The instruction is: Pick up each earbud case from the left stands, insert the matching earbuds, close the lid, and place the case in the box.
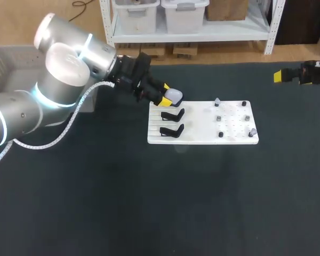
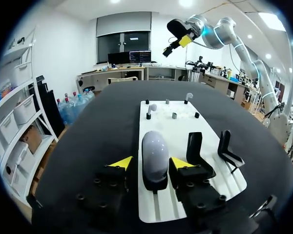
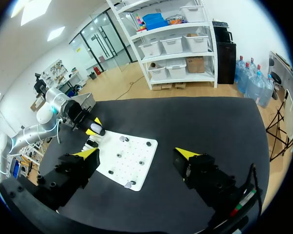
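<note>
One broad black-clothed table (image 1: 149, 202) carries everything, and at its 10 o'clock corner sits the grey plastic box (image 1: 5, 58), whose inside I cannot see. Toward 1 o'clock of the table's middle, the flat white pegboard (image 1: 202, 137) holds three black plastic stands (image 1: 172, 114). Two are bare, and the third, at the board's 11 o'clock corner, cradles the pale, rounded earbud case (image 2: 155, 151), apparently closed. The left gripper (image 2: 151, 162) has its fingers spread either side of that case, seemingly not yet pinching it. The right gripper (image 3: 136, 153) hangs wide open at 2 o'clock, well apart. Only two small white earbuds (image 2: 151, 108) stand on the pegs, so I judge this the last case, with lifting, filling, closing and boxing all left. No brand, label or writing is legible.
</note>
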Available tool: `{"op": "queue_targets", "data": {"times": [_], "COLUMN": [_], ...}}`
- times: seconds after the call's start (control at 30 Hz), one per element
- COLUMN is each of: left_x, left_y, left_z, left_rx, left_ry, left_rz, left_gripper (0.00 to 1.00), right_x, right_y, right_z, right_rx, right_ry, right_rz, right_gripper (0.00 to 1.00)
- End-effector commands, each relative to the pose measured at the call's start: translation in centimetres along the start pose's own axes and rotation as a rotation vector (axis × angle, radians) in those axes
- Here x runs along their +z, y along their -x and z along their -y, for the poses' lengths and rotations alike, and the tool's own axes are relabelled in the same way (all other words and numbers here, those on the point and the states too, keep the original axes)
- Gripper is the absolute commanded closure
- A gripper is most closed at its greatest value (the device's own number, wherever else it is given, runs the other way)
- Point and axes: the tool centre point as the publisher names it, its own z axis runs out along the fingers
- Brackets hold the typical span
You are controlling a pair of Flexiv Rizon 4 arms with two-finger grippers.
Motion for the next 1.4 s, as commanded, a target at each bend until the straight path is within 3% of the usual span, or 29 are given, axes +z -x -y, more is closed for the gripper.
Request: {"op": "queue_targets", "data": {"times": [0.03,0.2,0.33,0.43,0.53,0.93,0.97,1.0,1.07,1.13,1.17,1.33,1.4], "left_x": [0.2,0.4,0.5,0.4,0.0,-0.5,-0.4,-0.4,-0.3,-0.3,-0.3,-0.6,-0.7], "left_y": [0.0,0.1,0.2,0.2,0.3,0.5,0.4,0.4,0.3,0.2,0.2,0.2,0.3], "left_z": [0.2,0.2,0.4,0.5,0.8,1.4,1.4,1.4,1.3,1.3,1.3,1.2,1.1], "left_rx": [-0.001,-0.001,0.001,0.005,0.007,0.012,0.011,0.011,0.009,0.006,0.006,0.002,0.000], "left_ry": [0.007,0.009,0.009,0.013,0.017,0.025,0.027,0.028,0.030,0.034,0.034,0.046,0.052], "left_rz": [0.002,0.004,0.003,0.003,0.005,0.016,0.012,0.009,0.007,0.006,0.006,0.013,0.019], "left_gripper": [0.54,0.58,0.76,0.95,1.00,1.00,0.87,0.65,0.46,0.18,0.13,0.12,0.18], "right_x": [-0.1,-0.1,-0.1,-0.1,-0.1,-0.1,-0.1,-0.1,-0.1,-0.1,-0.1,-0.1,-0.1], "right_y": [0.0,0.0,0.0,0.0,0.0,0.0,0.0,0.0,0.0,0.0,0.0,0.0,0.0], "right_z": [-0.1,-0.1,-0.1,-0.1,-0.1,-0.1,-0.1,-0.1,-0.1,-0.1,-0.1,-0.1,-0.1], "right_rx": [0.000,0.000,0.000,0.000,0.000,0.000,0.000,0.000,0.000,0.000,0.000,0.000,0.000], "right_ry": [-0.003,-0.003,-0.003,-0.003,-0.003,-0.003,-0.003,-0.003,-0.003,-0.003,-0.003,-0.003,-0.003], "right_rz": [-0.001,-0.001,-0.001,-0.001,-0.001,-0.001,-0.001,-0.001,-0.001,-0.001,-0.001,-0.001,-0.001], "right_gripper": [0.00,0.00,0.00,0.00,0.00,0.00,0.00,0.00,0.00,0.00,0.00,0.00,0.00]}}
